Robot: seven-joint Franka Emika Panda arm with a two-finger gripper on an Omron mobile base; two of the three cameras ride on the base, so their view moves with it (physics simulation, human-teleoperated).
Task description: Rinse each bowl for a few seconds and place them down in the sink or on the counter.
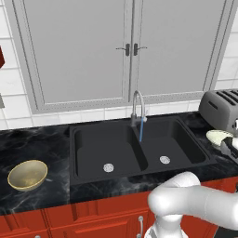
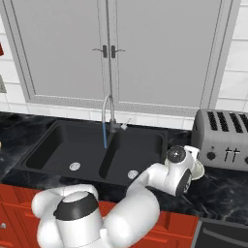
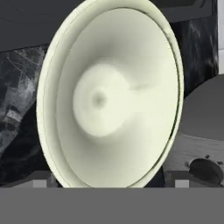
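Observation:
The pale cream-white bowl (image 3: 109, 96) sits on the black counter (image 1: 37, 144) right of the sink (image 1: 93, 148), close to the toaster. It also shows in the left base view as the cream bowl (image 1: 217, 137), and as a sliver under the hand, the bowl (image 2: 198, 169). My gripper (image 3: 109, 183) hovers right over it, open, with its fingertips (image 3: 40, 183) standing outside the rim on either side. The gripper (image 1: 230, 148) is at the right edge of the left base view. The tan-gold bowl (image 1: 28, 175) rests upright on the counter left of the sink.
A thin blue stream (image 1: 141, 132) runs from the steel faucet (image 1: 137, 100) onto the divider between the two basins. A grey toaster (image 2: 225, 140) stands just behind the cream bowl. Grey wall cabinets hang above.

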